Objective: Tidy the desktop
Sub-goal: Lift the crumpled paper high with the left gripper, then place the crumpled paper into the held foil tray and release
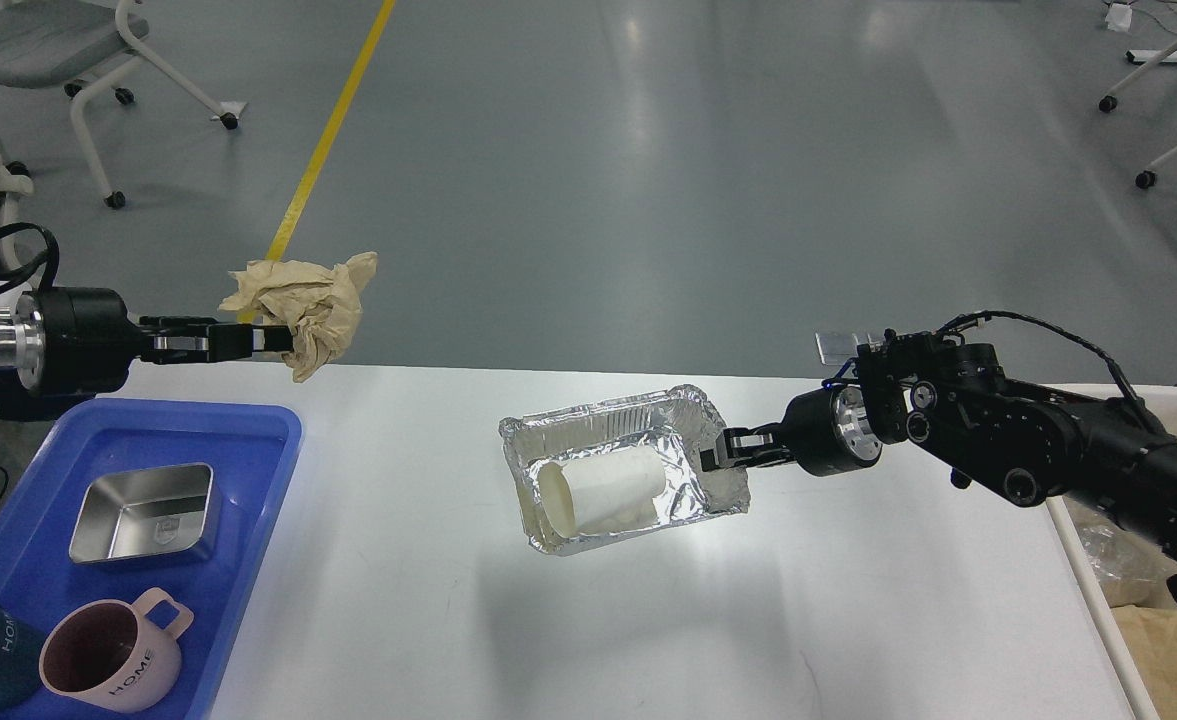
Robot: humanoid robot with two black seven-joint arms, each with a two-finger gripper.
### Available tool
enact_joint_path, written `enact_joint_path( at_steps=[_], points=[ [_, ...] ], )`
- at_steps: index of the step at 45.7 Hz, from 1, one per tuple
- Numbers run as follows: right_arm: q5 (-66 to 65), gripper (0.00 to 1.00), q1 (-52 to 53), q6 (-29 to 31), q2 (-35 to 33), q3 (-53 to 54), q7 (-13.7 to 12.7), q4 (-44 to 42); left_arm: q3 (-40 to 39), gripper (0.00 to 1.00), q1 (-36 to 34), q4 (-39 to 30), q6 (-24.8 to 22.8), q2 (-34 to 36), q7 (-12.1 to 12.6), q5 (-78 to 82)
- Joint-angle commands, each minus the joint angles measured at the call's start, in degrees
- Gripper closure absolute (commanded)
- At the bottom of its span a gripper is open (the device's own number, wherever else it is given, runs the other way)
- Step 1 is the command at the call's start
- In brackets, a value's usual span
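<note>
Head view shows the right gripper [716,452] clamping a tilted foil tray [620,482], risking its paper cup [600,488] rolling out, while the left gripper [283,342] pinches crumpled paper [310,300].

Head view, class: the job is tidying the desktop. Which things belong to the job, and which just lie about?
Job:
desktop
crumpled paper, in left gripper
foil tray holding a paper cup, in right gripper

Lying about:
chair
yellow floor line
</note>
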Motion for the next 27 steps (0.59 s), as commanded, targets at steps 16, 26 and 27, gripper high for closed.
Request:
enact_joint_path(
  at_steps=[16, 26, 27],
  points=[
    [0.0, 1.00, 0.0, 0.0, -0.3, 0.1, -0.1, 0.2, 0.3, 0.99, -5.2, -6.4, -1.2, -9.6, 2.8, -0.1],
    [0.0, 1.00, 0.0, 0.0, -0.4, 0.1, 0.0, 0.2, 0.6, 0.99, -5.6, -0.4, -1.3, -22.0, 3.5, 0.6],
    [0.0, 1.00, 0.0, 0.0, -0.4, 0.1, -0.1, 0.2, 0.7, 0.98, -5.5, 0.7, -1.3, -23.2, 3.5, 0.6]
  ],
)
